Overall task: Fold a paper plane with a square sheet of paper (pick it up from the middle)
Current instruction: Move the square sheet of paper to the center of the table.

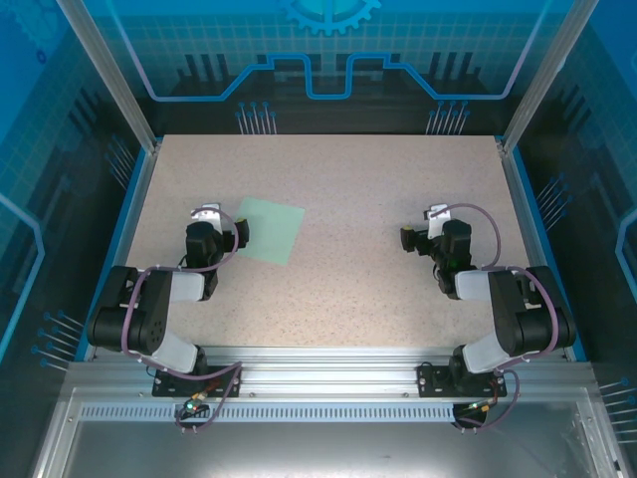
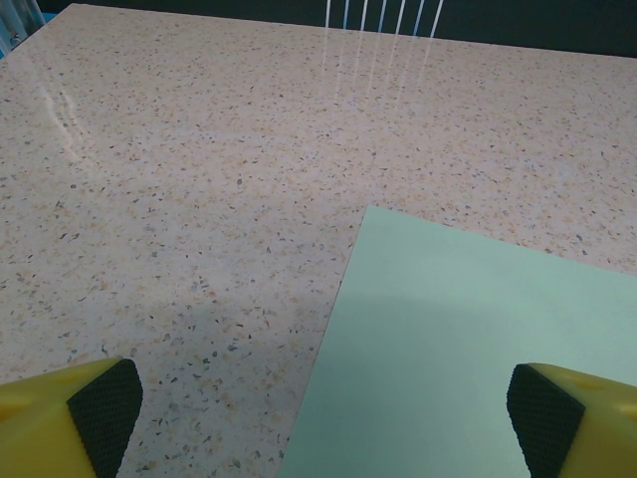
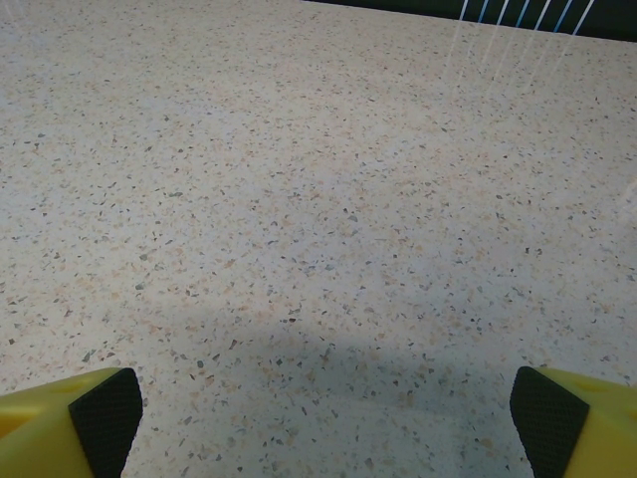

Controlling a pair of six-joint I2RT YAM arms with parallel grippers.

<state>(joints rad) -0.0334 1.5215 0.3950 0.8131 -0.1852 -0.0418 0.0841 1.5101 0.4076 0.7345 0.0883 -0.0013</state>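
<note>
Rail (image 1: 318, 360) of grooved aluminium is running along the near edge and is carrying both my arm bases. Beyond it the table (image 1: 338, 289) is showing as a pale speckled slab, beige with fine dark and orange flecks. In the wrist views it is catching a soft sheen toward the far side.

My left gripper (image 2: 323, 423) is hovering over the left half of the table, jaws standing wide apart with nothing between them. Black ribbed pads (image 2: 105, 410) on yellow fingers are framing the bottom corners of the left wrist view. My right gripper (image 3: 323, 423) is doing the same over the right half, jaws spread wide and empty, with bare speckled surface under it.

The square sheet of paper (image 1: 271, 229) is lying flat and unfolded on the left half of the table, turned slightly out of line with the table edges. It is sitting just ahead and to the right of my left gripper. From the left wrist, its left edge is running up between my fingers, and its near part is passing under the right-hand finger. It is lying well apart from my right gripper.

Farther out, metal posts (image 1: 107, 75) are rising at the far corners. Translucent blue panels (image 1: 328, 60) printed with a grid, circuit-like lines and a gear are closing in the back and sides.
</note>
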